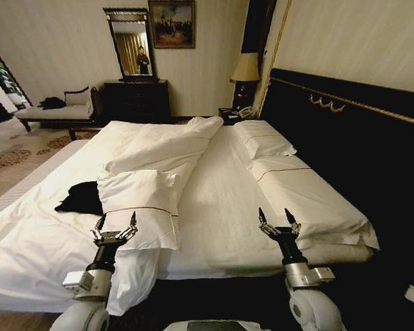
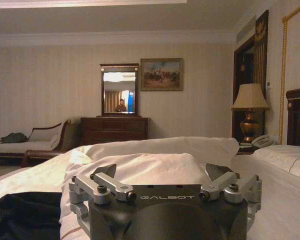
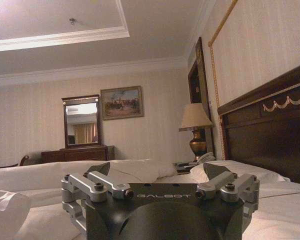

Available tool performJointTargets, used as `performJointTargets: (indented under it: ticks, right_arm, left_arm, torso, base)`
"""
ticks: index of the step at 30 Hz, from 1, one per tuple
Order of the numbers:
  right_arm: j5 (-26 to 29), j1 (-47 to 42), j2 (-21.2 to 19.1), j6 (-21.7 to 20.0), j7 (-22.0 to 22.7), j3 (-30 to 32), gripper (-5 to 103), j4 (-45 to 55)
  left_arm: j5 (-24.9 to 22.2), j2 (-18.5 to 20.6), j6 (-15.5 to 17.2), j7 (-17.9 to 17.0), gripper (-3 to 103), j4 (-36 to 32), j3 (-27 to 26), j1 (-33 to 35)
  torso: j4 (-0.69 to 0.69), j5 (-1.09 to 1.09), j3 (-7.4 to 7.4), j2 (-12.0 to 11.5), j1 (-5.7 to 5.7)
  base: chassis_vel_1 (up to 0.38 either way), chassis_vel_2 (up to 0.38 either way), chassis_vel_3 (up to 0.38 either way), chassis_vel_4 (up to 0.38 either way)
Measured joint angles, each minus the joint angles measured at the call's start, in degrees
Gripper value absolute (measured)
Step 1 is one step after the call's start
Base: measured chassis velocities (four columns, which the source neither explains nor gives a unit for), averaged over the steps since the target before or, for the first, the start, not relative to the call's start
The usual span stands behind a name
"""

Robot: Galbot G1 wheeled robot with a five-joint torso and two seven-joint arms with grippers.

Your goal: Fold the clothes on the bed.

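Black T-shirt (image 1: 81, 198) lies crumpled beside a pillow (image 1: 139, 207) — I could snag bedding; left gripper (image 1: 114, 225) and right gripper (image 1: 278, 219) both spread, empty.

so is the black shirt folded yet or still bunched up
Bunched up, not folded: the black shirt lies as a crumpled heap on the bed, partly tucked behind a white pillow. No lettering shows.

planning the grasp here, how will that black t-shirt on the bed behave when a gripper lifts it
The black T-shirt lies crumpled in soft folds on the white duvet, so it is probably floppy and would drape and sag from a single pinch. It looks small beside the pillow, so likely light. Both the left gripper and right gripper are open above the bed.
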Motion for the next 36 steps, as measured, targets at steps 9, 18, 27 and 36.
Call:
performJointTargets:
  ticks: [9, 18, 27, 36]
  right_arm:
    - [0.17, 0.45, 0.16, 0.0, -0.26, -0.42, 100, -0.18]
    - [0.38, 0.85, 0.34, 0.01, -0.28, -0.62, 100, -0.29]
    - [0.34, 0.75, 0.41, 0.02, -0.28, -0.74, 100, -0.34]
    - [-0.45, 1.17, 0.63, 0.02, -0.36, -0.87, 100, -1.08]
  left_arm:
    - [0.01, -0.06, -0.1, -0.04, 100, -0.11, -0.6, 0.14]
    - [0.48, -0.35, -0.2, -0.05, 100, -0.48, -0.49, 0.66]
    - [0.48, -0.44, -0.43, -0.1, 100, -0.42, -0.61, 0.56]
    - [0.48, -0.43, -0.61, -0.24, 100, -0.31, -0.78, 0.63]
  torso:
    - [0.0, 0.02, 0.02, -0.01, 0.04]
    - [0.0, 0.0, 0.02, -0.01, 0.04]
    - [0.01, 0.0, 0.02, -0.01, 0.04]
    - [0.02, 0.02, 0.01, -0.01, 0.03]
  base:
    - [0.007, 0.012, -0.007, -0.016]
    - [0.135, 0.136, -0.139, -0.15]
    - [0.27, 0.251, -0.263, -0.263]
    - [0.102, 0.201, -0.091, -0.181]
